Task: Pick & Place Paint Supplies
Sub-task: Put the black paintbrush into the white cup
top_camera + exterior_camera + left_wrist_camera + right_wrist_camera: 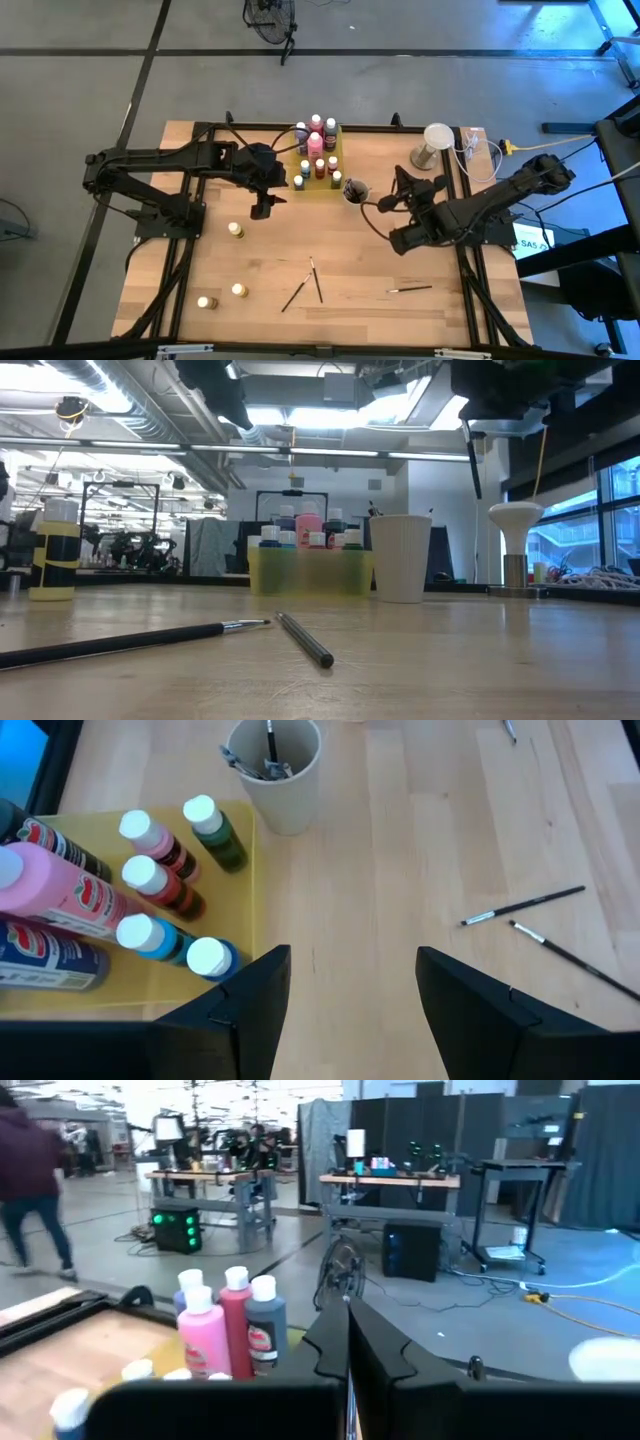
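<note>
Paint bottles [317, 152]: about ten stand upright, clustered in the yellow tray [337, 160], white caps up; tall pink bottle [315, 145] mid-cluster. Three yellow bottles [236, 230] [239, 290] [206, 302] stand loose on the table, well apart from tray, toward the near-left. Two dark brushes [316, 279] [295, 293] lie flat, tips converging, nearer than tray; a third [410, 290] lies off to their right. More brushes stand in the cup [355, 188] just beside tray

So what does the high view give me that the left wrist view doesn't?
Only the high view shows three loose yellow bottles, a third brush, and the right gripper, shut, beside the cup. The left wrist view gives a closer look at brushes standing inside the cup and the left gripper open and empty. Both show the yellow tray of bottles and two converging brushes.
</note>
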